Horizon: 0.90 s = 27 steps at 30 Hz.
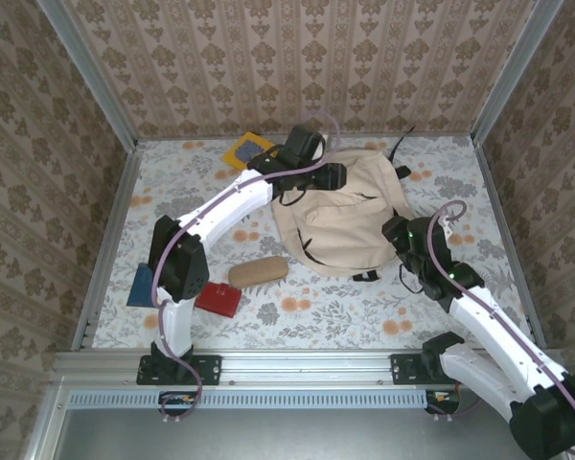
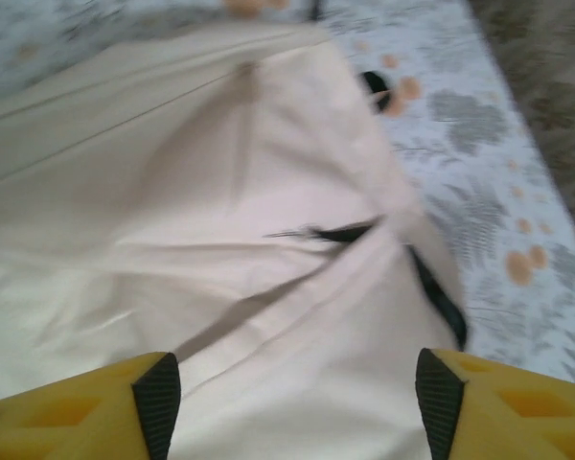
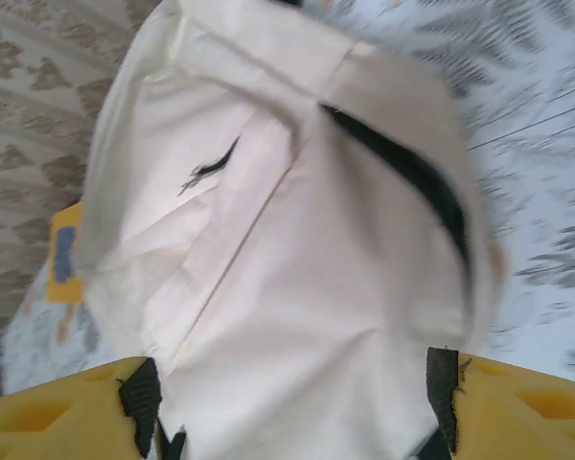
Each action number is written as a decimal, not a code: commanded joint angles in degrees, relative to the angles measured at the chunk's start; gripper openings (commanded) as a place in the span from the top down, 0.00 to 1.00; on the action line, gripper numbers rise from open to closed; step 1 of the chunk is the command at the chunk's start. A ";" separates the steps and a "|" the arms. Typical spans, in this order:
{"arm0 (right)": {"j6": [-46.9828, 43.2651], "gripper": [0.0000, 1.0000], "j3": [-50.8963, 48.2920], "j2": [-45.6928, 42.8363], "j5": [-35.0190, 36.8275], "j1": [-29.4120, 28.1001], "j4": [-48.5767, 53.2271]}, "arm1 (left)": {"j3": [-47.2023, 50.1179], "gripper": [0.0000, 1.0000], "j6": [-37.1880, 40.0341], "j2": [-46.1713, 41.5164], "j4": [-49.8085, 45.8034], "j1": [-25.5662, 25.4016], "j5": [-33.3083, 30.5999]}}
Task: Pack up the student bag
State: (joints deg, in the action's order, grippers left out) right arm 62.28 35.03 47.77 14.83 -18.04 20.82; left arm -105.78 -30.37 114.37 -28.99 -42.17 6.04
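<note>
Patterned walls are boxing in a floral tabletop (image 1: 364, 326), and the bag (image 1: 350, 216) is lying flat on it toward the far right, between the two arms. The left end effector (image 2: 287, 398) is hovering wide above the bag's far-left part, gripping nothing. The right end effector (image 3: 292, 398) is gaping just as wide at the near-right edge, also empty.

The risk, as I judge it, is that the fabric is sagging and the zipper (image 2: 326, 233) looks mostly closed. With neither side pinched, the mouth is likely collapsing. A tan case (image 1: 259, 271), red block (image 1: 218, 300), blue block (image 1: 141, 287) and yellow book (image 1: 247, 150) are lying outside. Pushing one in may only be shoving the bag along.
</note>
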 commanded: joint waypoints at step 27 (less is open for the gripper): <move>-16.07 0.06 4.75 -3.89 -3.67 2.83 13.98 | -9.31 0.31 -12.94 25.65 15.79 21.83 2.50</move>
State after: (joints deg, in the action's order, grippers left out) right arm 46.61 39.29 45.01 12.58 -15.59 32.45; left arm -113.78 -41.78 137.97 -14.85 -21.23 6.55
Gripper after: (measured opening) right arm 0.941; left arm 0.692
